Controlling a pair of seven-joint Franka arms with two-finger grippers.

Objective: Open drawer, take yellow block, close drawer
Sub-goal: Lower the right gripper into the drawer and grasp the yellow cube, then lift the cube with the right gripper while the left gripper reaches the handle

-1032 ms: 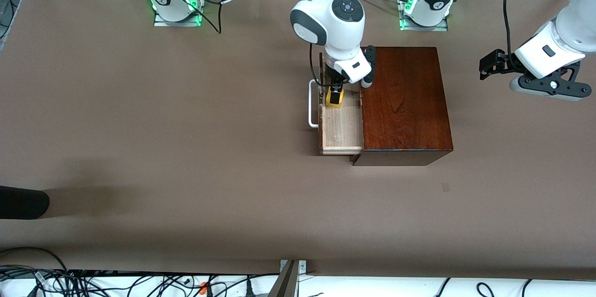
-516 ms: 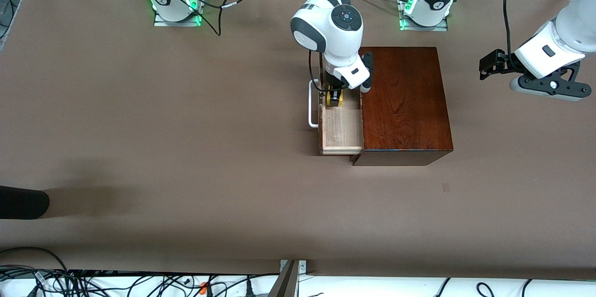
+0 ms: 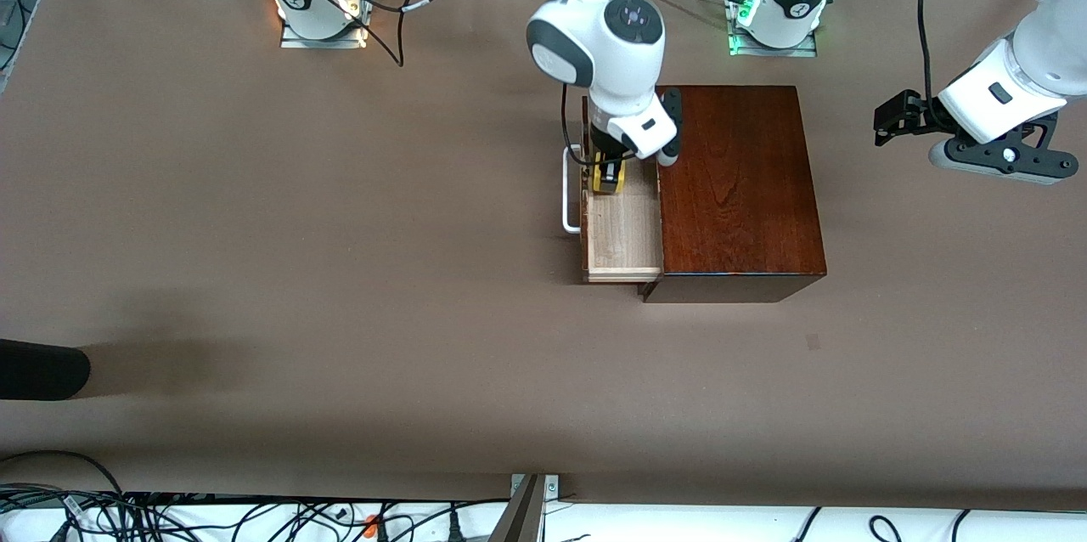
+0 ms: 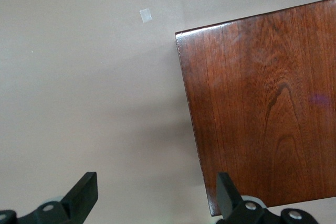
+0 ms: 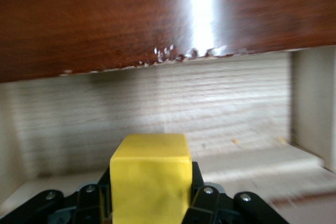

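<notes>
So the drawer is pulled out of the mahogany box, which sits toward the robots' edge of the table; the right gripper is down over the tray, clenched on the yellow block. Left gripper just waits over the table's left-arm end, fingers spread wide, grasping nothing.

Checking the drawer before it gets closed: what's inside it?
The open drawer shows only bare pale wood, with the yellow block in the right gripper fingers over it; the stretch under the arm is hidden.
</notes>
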